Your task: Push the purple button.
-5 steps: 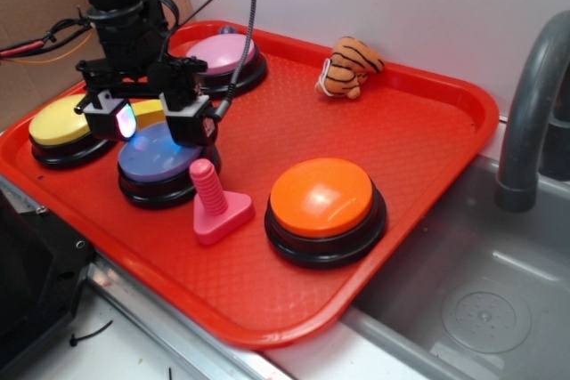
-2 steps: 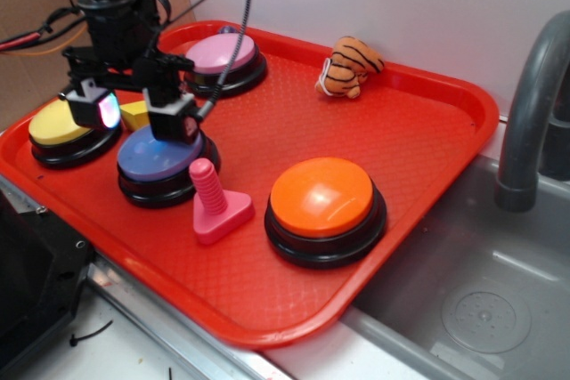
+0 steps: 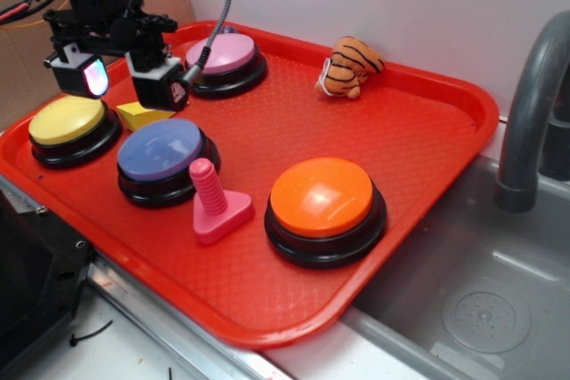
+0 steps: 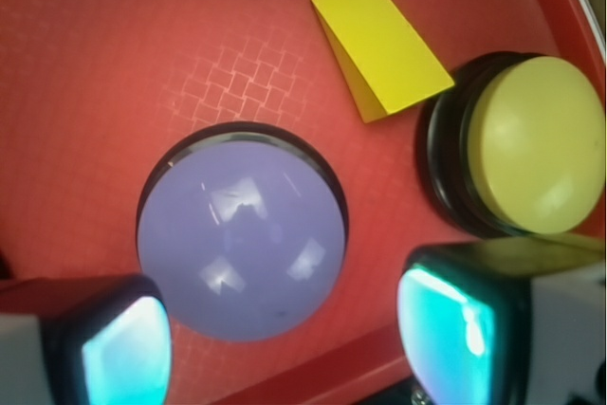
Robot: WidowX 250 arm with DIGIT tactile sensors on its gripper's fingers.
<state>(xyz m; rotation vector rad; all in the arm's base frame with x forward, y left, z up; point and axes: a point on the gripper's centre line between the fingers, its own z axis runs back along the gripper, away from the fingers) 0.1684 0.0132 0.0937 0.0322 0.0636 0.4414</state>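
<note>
Purple button (image 3: 160, 150) sits at the tray's (image 3: 419, 157) front-left, uncovered from above, its dome (image 4: 242, 244) bare in the wrist view. The gripper (image 3: 118, 79) hangs above and behind it, fingers (image 3: 158, 86) spread apart and released, touching nothing. A yellow button (image 3: 67, 120) is just beside on the left, a yellow wedge block (image 3: 141, 116) behind, a pink screw toy (image 3: 214, 202) at its front right. Further right: orange button (image 3: 322, 198), pink button (image 3: 223, 53), tiger toy (image 3: 350, 67). A grey sink (image 3: 481, 300) and faucet (image 3: 530, 113) flank the red tray.

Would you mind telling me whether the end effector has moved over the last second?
Yes. The end effector has risen almost straight up: it was low over the purple button and now stands clear above it.
</note>
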